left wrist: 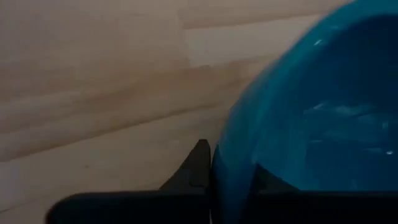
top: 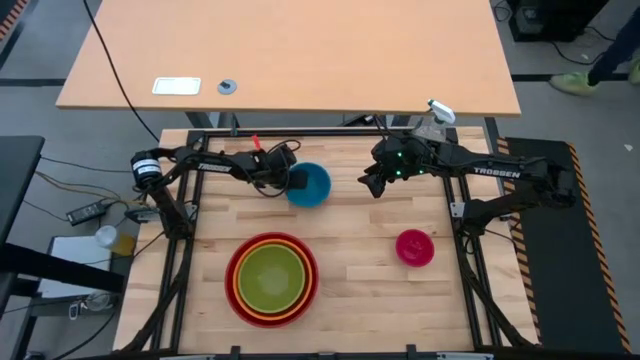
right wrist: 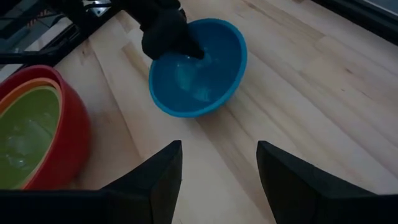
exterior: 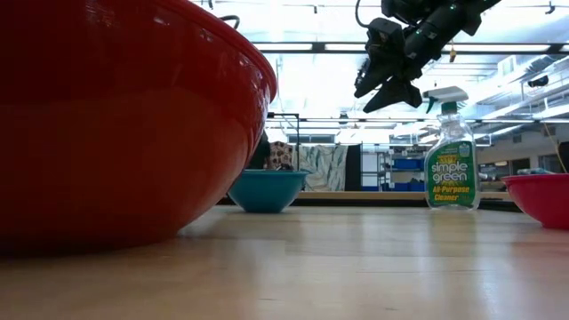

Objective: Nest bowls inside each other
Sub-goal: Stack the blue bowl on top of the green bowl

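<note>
The blue bowl [top: 312, 186] stands on its base on the wooden table [top: 350, 300], toward the far middle. My left gripper [top: 294, 180] is at its left rim, shut on it. My right gripper [top: 371, 186] hovers open above the table to the right of the blue bowl [right wrist: 205, 74], holding nothing. The lime green bowl [top: 270, 275] sits inside the orange bowl [top: 243, 262], and both sit inside the red bowl [top: 240, 302] near the front edge. The pink bowl [top: 414, 247] stands alone on the right. My left gripper holds the blue bowl's rim [left wrist: 219, 163] on the side toward the table's left, with one finger [left wrist: 198, 167] outside the wall and the other finger [left wrist: 268, 180] inside. The fingers come slanting down from the left. The bowl [exterior: 267, 189] rests upright on the table.
A clear spray bottle [exterior: 452, 160] stands at the table's far edge, behind my right arm [top: 480, 172]. Bare table lies between the blue bowl and the stacked bowls, and between the stack and the pink bowl [exterior: 542, 197].
</note>
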Controlling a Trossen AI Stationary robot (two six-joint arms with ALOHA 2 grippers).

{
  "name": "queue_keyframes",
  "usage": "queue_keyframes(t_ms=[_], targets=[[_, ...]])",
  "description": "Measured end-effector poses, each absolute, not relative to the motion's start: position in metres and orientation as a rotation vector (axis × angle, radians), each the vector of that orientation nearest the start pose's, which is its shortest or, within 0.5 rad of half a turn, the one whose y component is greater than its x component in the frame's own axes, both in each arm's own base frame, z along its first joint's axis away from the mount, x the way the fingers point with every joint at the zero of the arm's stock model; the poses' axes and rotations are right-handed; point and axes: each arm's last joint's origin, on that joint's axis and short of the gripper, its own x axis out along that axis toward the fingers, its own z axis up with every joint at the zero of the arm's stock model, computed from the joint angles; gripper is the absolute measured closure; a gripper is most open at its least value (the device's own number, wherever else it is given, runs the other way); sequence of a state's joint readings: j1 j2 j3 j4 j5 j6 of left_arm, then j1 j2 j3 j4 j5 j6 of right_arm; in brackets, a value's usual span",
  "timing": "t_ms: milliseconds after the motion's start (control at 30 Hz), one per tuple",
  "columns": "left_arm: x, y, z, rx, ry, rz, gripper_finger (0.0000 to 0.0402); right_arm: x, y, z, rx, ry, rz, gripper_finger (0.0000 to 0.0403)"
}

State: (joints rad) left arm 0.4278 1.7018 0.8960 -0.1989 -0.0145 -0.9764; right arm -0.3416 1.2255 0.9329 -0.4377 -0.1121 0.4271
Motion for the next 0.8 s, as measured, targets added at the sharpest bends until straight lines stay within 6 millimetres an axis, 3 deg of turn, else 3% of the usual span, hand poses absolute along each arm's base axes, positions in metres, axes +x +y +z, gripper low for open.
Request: queue_keyframes(t_ms=[433,633,800], targets=[[0.288,0.132,0.157,-1.049,0.708,0.862,0.0391,0.241,-0.082,0.274,0.576,0.664,-0.359,0.019],[0.278,0.124,0.201,-0.983,0.624,0.717,0.0391,0.24,-0.082,0.274,0.587,0.675,-0.327,0.019],[0.26,0.093,0.245,-0.907,0.629,0.447,0.0391,0.239,-0.085,0.274,0.594,0.677,-0.308,0.019]])
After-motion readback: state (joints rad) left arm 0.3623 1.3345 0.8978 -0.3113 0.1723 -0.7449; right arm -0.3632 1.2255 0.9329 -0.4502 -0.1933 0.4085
